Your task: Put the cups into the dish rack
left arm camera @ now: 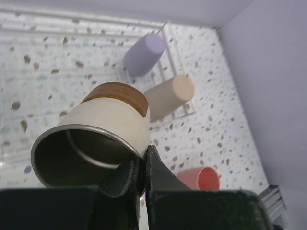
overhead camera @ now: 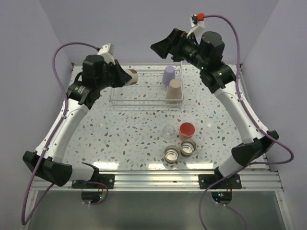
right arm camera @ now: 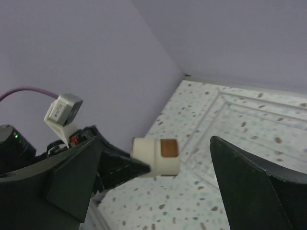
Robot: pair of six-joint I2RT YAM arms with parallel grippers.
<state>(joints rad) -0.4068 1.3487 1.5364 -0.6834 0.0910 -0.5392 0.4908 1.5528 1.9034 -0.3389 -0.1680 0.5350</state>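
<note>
My left gripper (overhead camera: pixel 124 76) is shut on the rim of a cream cup with a tan base (overhead camera: pixel 132 76), holding it on its side in the air over the left end of the dish rack (overhead camera: pixel 125 102). The left wrist view shows this cup (left arm camera: pixel 103 122) pinched at its silvery rim, one finger inside it. A lavender cup (overhead camera: pixel 169 74) and a beige cup (overhead camera: pixel 174 90) stand mouth down in the rack's right end. On the table in front are a clear cup (overhead camera: pixel 168 131), a red-pink cup (overhead camera: pixel 187 129) and two silvery-rimmed cups (overhead camera: pixel 171 153) (overhead camera: pixel 188 147). My right gripper (overhead camera: pixel 162 48) hangs open and empty behind the rack, facing the held cup (right arm camera: pixel 156 155).
The purple walls stand close behind and beside the rack. The right arm reaches over the table's right side. The table's left half holds much of the rack, with the left arm above it. An aluminium rail (overhead camera: pixel 158 178) runs along the near edge.
</note>
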